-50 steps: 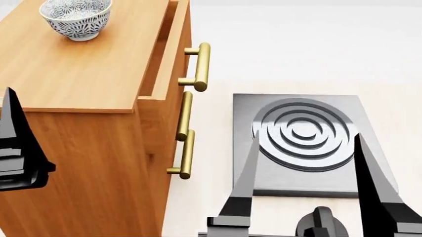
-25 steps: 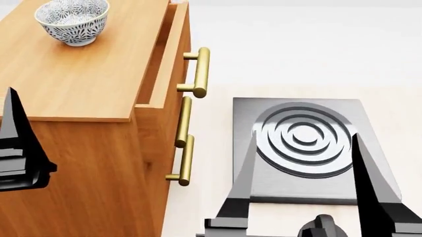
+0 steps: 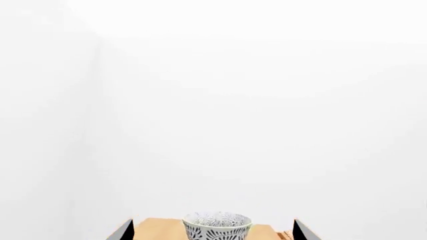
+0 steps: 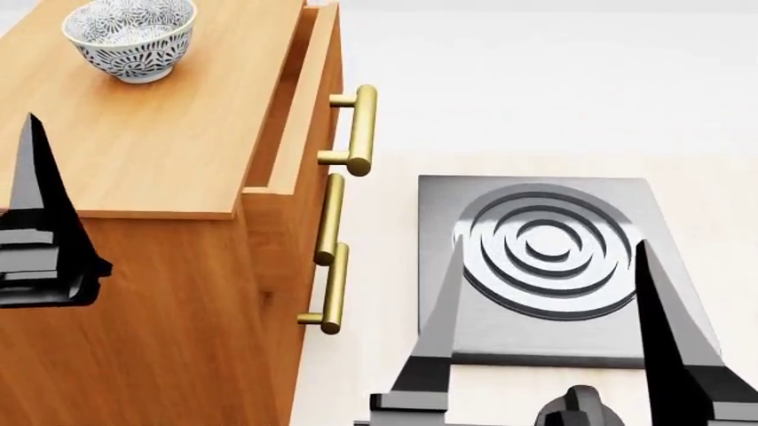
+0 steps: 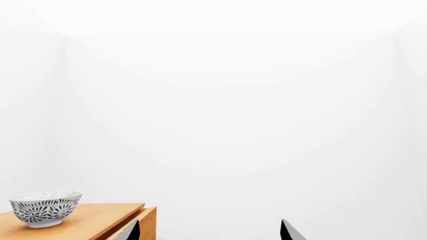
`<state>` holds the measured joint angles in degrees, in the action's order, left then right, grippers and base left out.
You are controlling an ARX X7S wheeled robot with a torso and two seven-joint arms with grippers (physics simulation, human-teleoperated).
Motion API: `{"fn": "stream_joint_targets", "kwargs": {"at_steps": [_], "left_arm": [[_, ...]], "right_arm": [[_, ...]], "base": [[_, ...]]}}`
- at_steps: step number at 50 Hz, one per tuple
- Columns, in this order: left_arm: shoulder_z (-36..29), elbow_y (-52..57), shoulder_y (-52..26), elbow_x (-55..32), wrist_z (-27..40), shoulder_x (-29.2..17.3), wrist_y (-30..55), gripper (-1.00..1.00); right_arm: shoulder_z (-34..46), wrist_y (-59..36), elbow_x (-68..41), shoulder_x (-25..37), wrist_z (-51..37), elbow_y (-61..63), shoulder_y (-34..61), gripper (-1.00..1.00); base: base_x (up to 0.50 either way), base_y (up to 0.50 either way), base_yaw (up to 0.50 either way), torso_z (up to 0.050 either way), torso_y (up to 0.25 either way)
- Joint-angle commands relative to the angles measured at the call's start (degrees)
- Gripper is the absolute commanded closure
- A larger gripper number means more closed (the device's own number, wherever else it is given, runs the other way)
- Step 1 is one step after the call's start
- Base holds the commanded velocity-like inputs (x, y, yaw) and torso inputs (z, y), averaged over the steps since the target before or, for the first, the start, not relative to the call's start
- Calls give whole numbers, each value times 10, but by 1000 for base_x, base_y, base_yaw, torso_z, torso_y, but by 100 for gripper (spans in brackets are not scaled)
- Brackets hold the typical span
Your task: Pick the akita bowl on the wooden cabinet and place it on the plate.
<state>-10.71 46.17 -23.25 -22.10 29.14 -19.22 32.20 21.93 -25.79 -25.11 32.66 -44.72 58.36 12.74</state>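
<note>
Speckled dark-patterned white ceramic akita bowl (image 4: 130,37) sits upright near the far edge of the orange-brown wooden cabinet (image 4: 154,133) top, untouched. Left gripper (image 3: 212,231) and right gripper (image 4: 545,302) both hold their jaws wide, empty, the right above a square dark-grey ringed stove plate (image 4: 548,257).

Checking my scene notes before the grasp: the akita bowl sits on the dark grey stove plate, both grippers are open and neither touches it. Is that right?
Not quite. The akita bowl stands on top of the wooden cabinet, not on the stove plate, as the head view shows. The rest holds: the left gripper and right gripper are open and clear of the bowl.
</note>
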Motion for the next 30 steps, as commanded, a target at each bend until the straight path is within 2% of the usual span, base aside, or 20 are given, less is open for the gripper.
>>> {"fn": "stream_joint_targets", "kwargs": {"at_steps": [1, 8, 21, 30], "left_arm": [[-1, 10, -91, -32, 2, -4, 79, -100], [-3, 15, -156, -54, 3, -6, 132, -100], [37, -2, -264, -142, 3, 9, 226, -100], [25, -37, -329, -160, -5, 11, 259, -100]], "right_arm": [[3, 5, -5, 7, -8, 2, 2, -100], [10, 4, -5, 11, -14, 4, 6, -100], [23, 8, -7, 18, -20, 5, 13, -100], [28, 14, -12, 25, -27, 6, 16, -100]], "base": [[0, 0, 0, 0, 0], [0, 0, 0, 0, 0], [0, 0, 0, 0, 0], [0, 0, 0, 0, 0]]}}
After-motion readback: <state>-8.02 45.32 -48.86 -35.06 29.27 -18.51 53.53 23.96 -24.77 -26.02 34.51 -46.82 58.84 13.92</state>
